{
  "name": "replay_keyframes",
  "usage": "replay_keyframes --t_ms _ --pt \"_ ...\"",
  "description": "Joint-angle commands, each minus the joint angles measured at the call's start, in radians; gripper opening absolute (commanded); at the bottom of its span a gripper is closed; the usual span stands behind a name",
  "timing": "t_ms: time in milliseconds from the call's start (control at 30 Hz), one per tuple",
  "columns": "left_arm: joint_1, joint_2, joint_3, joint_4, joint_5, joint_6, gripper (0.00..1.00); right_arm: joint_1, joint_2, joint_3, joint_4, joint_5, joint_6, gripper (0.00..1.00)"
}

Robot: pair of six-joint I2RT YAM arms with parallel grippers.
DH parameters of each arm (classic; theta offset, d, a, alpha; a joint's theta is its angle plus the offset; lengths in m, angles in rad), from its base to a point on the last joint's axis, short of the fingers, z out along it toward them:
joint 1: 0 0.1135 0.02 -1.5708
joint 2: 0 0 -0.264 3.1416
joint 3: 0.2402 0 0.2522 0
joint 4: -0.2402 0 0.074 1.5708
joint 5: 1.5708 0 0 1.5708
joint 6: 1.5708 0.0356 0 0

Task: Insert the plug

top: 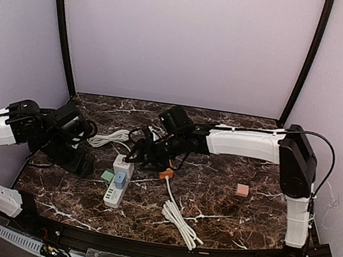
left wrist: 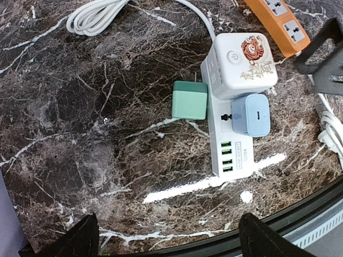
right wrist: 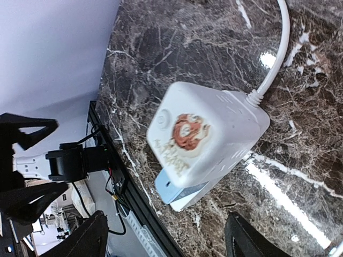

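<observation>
A white power strip (left wrist: pixel 231 144) lies on the marble table, also seen from above (top: pixel 113 194). A light blue plug (left wrist: pixel 250 114) sits in one of its sockets. A white cube adapter with a tiger picture (left wrist: pixel 241 64) sits at its cable end and also shows in the right wrist view (right wrist: pixel 201 128). A green cube plug (left wrist: pixel 189 99) lies on the table against the strip's left side. My left gripper (left wrist: pixel 171 241) is open and empty, left of the strip (top: pixel 85 166). My right gripper (right wrist: pixel 166 241) is open and empty, above the cube adapter (top: pixel 136 155).
An orange power strip (top: pixel 166 174) lies just right of the white one, with its white cable (top: pixel 177 217) bundled towards the front. A pink cube (top: pixel 242 190) lies at the right. A coiled white cable (top: pixel 111 137) lies behind. The table's front edge (left wrist: pixel 300 219) is close.
</observation>
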Motion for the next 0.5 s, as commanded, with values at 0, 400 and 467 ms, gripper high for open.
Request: replay_keyframes --t_ms 0,400,467 --pt "0.084 0.067 -0.018 0.046 0.110 0.117 0.90 -0.005 -0.106 0.040 -0.086 0.042 -0.061 0.75" --pt "0.238 0.353 0.024 0.170 0.346 0.356 0.79 -0.018 -0.380 -0.074 -0.209 0.196 -0.054 0.76" --pt "0.254 0.396 0.031 0.181 0.354 0.385 0.79 -0.023 -0.443 -0.115 -0.221 0.217 -0.048 0.76"
